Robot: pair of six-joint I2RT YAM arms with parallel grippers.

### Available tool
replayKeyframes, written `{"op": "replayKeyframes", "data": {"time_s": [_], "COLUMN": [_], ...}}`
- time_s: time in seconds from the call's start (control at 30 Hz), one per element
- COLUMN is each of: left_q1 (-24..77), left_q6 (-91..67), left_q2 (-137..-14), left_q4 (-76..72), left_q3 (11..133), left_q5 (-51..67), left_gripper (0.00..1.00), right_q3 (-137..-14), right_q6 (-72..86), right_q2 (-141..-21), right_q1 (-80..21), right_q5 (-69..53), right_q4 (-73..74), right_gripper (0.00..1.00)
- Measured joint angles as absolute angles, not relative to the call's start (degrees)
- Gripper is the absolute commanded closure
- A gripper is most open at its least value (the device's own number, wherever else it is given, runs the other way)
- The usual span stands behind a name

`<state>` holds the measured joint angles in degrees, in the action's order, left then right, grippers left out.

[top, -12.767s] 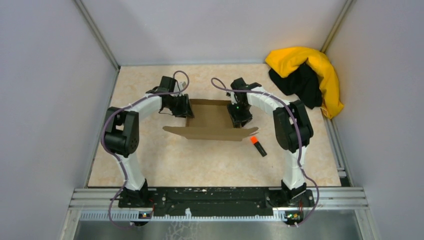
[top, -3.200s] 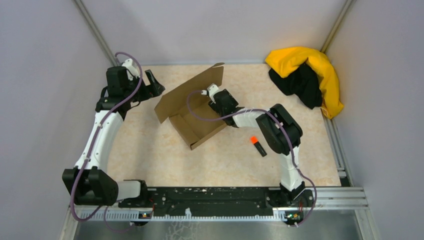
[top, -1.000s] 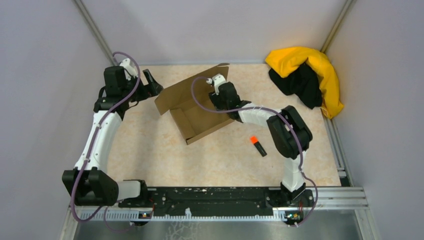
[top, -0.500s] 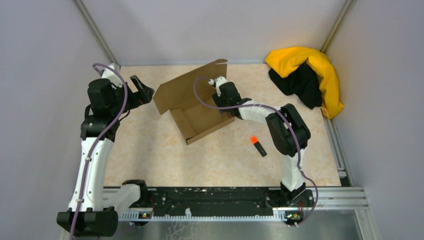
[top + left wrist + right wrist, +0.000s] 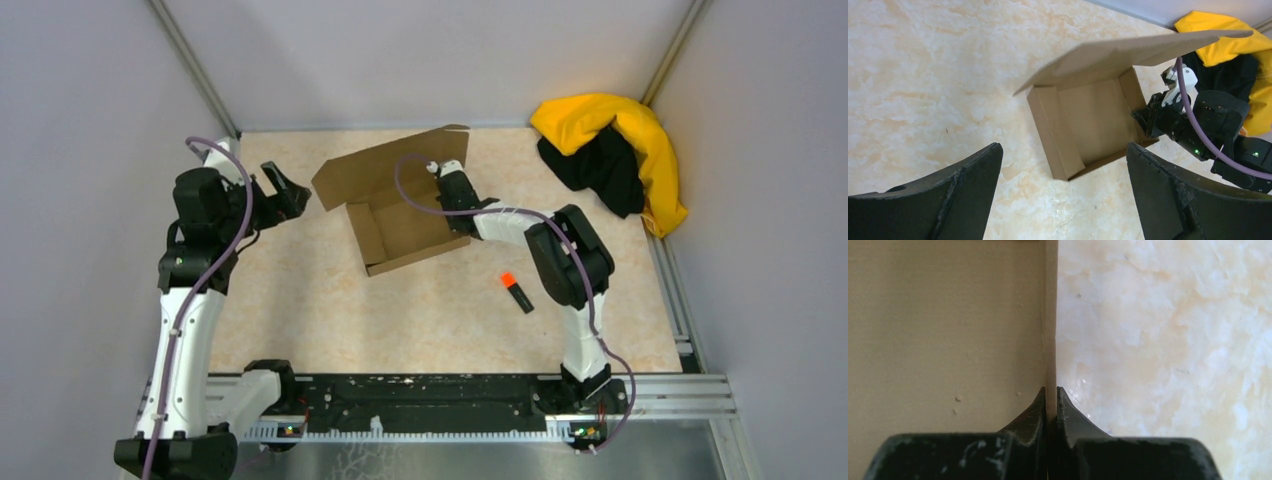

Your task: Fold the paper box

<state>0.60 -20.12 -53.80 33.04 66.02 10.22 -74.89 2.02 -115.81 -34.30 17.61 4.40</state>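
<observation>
Your paper box (image 5: 400, 225) sits toward the table's (image 5: 330, 320) 12 o'clock, lid (image 5: 390, 165) raised. It's light, thin cardboard, stiff only near creases, so grip walls by corners. Your right gripper (image 5: 1051, 395) pinches its 3 o'clock wall (image 5: 1050, 315); your left gripper (image 5: 288, 192) hangs spread at 9, apparently touching nothing.

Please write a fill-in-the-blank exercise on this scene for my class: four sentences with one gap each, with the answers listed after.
1. The gripper pinching the side wall of the paper box belongs to the ____ arm.
2. The left gripper holds nothing, and its jaws stand ____.
3. The cloth heap in the far corner is black and ____.
4. The marker lying near the box has a black body and an ____ end.

Answers: right; open; yellow; orange
</observation>
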Motion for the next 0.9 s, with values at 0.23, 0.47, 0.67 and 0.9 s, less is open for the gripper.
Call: {"op": "replayKeyframes", "data": {"time_s": [0.23, 0.47, 0.67, 0.9], "left_q1": [0.6, 3.3, 16.1, 19.3], "left_q6": [-21.4, -24.4, -27.4, -27.3], "left_q2": [-52.8, -53.3, -61.7, -77.3], "left_q4": [32.4, 28.2, 22.2, 16.9], "left_q3": [59.9, 50.4, 49.0, 51.6], "left_q5": [14.7, 17.1, 11.7, 6.1], "left_gripper": [0.03, 0.07, 0.03, 0.11], "right_q3": [-67.4, -62.6, -62.2, -62.2], "right_q6": [11.7, 16.9, 18.2, 18.1], "right_q2": [-108.9, -106.7, -105.5, -102.1], "right_q1": [-33.9, -33.9, -33.7, -33.6], "right_q5": [22.2, 22.8, 21.9, 18.3], "right_q4": [5.3, 5.5, 5.5, 5.6], "right_gripper": [1.0, 0.77, 0.59, 0.56]}}
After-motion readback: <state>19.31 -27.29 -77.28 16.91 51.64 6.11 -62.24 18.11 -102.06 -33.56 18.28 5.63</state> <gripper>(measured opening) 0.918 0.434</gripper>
